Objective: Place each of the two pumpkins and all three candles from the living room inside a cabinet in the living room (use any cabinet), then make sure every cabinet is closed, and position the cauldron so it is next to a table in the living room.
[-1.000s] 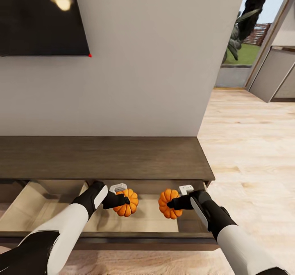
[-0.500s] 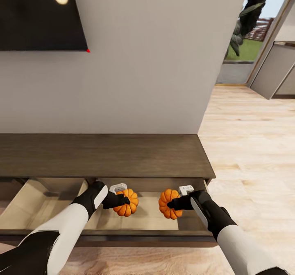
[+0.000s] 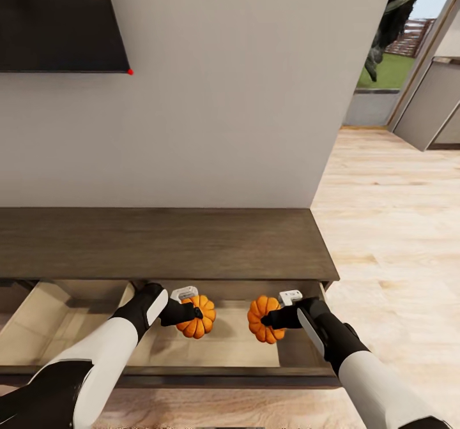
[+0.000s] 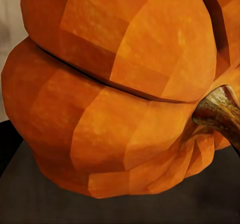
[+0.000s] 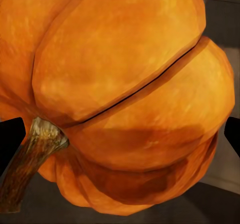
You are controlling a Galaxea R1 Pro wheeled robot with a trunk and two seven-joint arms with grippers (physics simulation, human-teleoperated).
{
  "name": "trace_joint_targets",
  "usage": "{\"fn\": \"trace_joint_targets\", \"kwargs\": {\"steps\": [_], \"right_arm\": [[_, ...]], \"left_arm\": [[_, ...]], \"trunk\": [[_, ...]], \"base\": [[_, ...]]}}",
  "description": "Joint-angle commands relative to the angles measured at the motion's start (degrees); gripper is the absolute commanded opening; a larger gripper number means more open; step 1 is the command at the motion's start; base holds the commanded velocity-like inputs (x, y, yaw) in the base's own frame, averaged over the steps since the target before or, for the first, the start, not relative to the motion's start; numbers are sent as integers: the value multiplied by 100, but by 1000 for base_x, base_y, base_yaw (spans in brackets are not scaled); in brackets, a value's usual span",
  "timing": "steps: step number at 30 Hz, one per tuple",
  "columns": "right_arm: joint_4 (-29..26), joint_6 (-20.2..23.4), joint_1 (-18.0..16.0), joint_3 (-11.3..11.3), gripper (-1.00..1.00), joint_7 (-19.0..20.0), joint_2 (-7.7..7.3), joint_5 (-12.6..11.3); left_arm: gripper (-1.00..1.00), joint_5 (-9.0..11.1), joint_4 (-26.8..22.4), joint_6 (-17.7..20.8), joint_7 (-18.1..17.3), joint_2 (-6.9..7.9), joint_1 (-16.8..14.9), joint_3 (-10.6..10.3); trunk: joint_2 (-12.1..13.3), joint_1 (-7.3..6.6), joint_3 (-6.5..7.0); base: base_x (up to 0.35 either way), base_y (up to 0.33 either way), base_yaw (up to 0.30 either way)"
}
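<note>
Room: plain pale wall, dark TV (image 3: 61, 20) up top, light wood floor (image 3: 396, 237) off to the right side.
Cabinet: long low dark-brown cabinet (image 3: 160, 244) against the wall, drawer (image 3: 211, 346) pulled open, beige inside.
Left claw: left claw (image 3: 191, 311) clamped on left pumpkin (image 3: 198, 317), hanging over the open drawer.
Right claw: right claw (image 3: 271, 319) gripping right pumpkin (image 3: 263, 318), also over the drawer, near its right end.
Wrist views: orange ribs up close, brown stem (image 4: 220, 111) poking sideways; same deal on the other stem (image 5: 30, 159).
</note>
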Motion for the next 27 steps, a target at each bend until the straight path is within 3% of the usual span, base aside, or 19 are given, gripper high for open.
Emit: {"fn": "trace_joint_targets", "kwargs": {"steps": [1,27], "right_arm": [[0,26,-4,27,-100,-31,-8,-68],[20,26,-4,27,-100,-31,-8,-68]], "left_arm": [[-100,-5,-9,29,23,-1,-2,6],[-100,-5,-8,29,23,-1,-1,-2]], "trunk": [[-2,-1,-13],[-2,-1,-254]], "base": [[0,0,0],[0,0,0]]}}
